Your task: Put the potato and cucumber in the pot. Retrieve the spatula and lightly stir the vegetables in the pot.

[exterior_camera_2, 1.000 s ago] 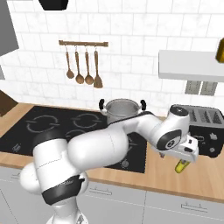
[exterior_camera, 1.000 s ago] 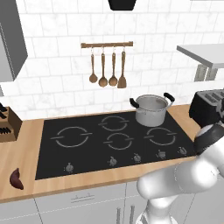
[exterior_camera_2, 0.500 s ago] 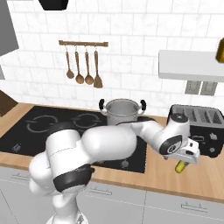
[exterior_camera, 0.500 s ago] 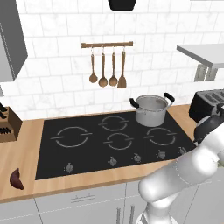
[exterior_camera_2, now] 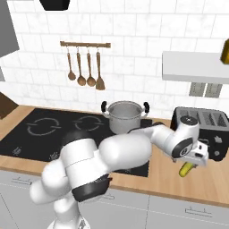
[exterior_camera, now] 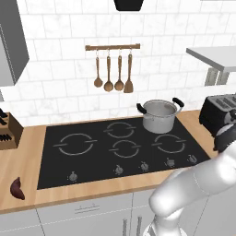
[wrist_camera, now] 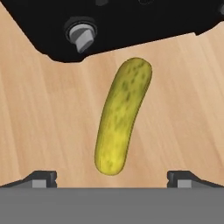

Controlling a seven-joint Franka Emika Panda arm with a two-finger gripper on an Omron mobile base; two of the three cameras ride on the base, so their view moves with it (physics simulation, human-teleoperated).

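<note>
A small yellow-green cucumber (wrist_camera: 122, 116) lies on the wooden counter just in front of the black toaster; it also peeks out under the hand as the cucumber (exterior_camera_2: 185, 170). My gripper (wrist_camera: 113, 179) hangs directly above it, open, its two fingertips wide on either side and nothing held. From the right base the gripper (exterior_camera_2: 191, 162) sits at the toaster's front. The steel pot (exterior_camera: 160, 115) (exterior_camera_2: 125, 117) stands on the hob's back right burner. The wooden spatula (exterior_camera: 128, 85) (exterior_camera_2: 100, 82) hangs rightmost on the wall rail. The potato is on the counter at the far left.
The black toaster (exterior_camera_2: 203, 125) (wrist_camera: 131, 22) stands close behind the cucumber. Three wooden spoons (exterior_camera: 108, 85) hang beside the spatula. A knife block (exterior_camera: 7, 131) and a dark reddish root (exterior_camera: 17, 188) are at the far left. A shelf (exterior_camera_2: 192, 67) juts out above the toaster.
The arm's elbow has swung round while the hand stayed over the cucumber, edging slightly right. The jaws remain open and the cucumber has not moved.
</note>
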